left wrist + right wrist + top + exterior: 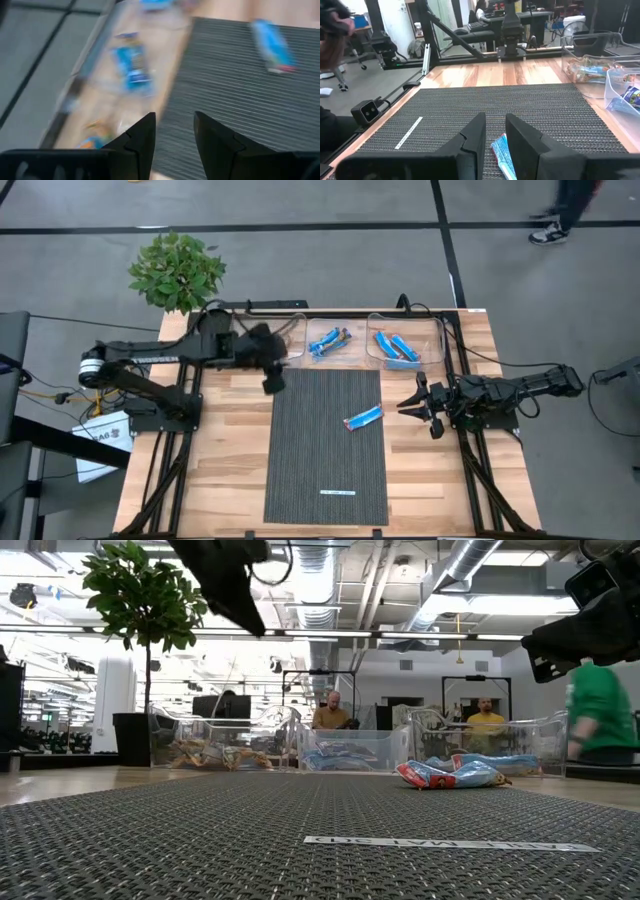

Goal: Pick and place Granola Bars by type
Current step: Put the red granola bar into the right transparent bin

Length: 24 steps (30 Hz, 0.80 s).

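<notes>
One blue granola bar (363, 418) lies flat on the dark ribbed mat (325, 470), right of its middle; the low view shows the bar (450, 775) too. Other bars lie in three clear bins along the far edge: left (215, 745), middle (330, 340) and right (400, 345). My left gripper (272, 383) hangs open and empty above the mat's far left corner, tilted down; in its wrist view the left gripper (174, 135) has nothing between its fingers. My right gripper (420, 402) waits at the mat's right edge, its fingers slightly apart and empty.
A thin white strip (338, 492) lies on the mat near its front edge. A potted plant (178, 270) stands beyond the table's far left corner. People show in the room behind. Bare wood runs along both sides of the mat.
</notes>
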Available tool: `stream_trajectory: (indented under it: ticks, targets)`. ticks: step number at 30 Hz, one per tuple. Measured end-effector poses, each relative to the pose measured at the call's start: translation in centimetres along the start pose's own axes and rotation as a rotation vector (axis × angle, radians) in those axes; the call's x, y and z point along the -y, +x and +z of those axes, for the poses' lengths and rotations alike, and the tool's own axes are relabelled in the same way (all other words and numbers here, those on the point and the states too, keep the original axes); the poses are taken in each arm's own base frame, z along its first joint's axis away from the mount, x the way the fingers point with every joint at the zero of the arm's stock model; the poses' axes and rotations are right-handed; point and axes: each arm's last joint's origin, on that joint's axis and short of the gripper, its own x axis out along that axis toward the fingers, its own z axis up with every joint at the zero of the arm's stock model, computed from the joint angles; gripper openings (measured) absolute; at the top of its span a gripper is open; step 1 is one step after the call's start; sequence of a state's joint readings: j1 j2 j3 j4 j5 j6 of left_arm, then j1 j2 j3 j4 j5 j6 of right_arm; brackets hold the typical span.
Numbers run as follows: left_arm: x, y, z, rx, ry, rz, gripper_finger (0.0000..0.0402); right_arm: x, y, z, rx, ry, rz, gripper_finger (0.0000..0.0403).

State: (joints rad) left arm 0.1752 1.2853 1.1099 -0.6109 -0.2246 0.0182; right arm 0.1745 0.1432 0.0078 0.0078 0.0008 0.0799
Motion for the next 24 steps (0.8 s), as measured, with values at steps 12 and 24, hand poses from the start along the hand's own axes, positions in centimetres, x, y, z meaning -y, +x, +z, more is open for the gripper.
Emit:
stream_trajectory:
  ticks: [12,24]
  targets:
    - [7.3,2.6,-8.6,0.309,0.277,-0.390,0.0128,0.0,0.0,0.0,0.000,0.000,0.000,0.0067]
    - [5.3,2.3,-18.1,0.352,0.135,-0.381,0.0128,0.0,0.0,0.0,0.001,0.000,0.000,0.0067]
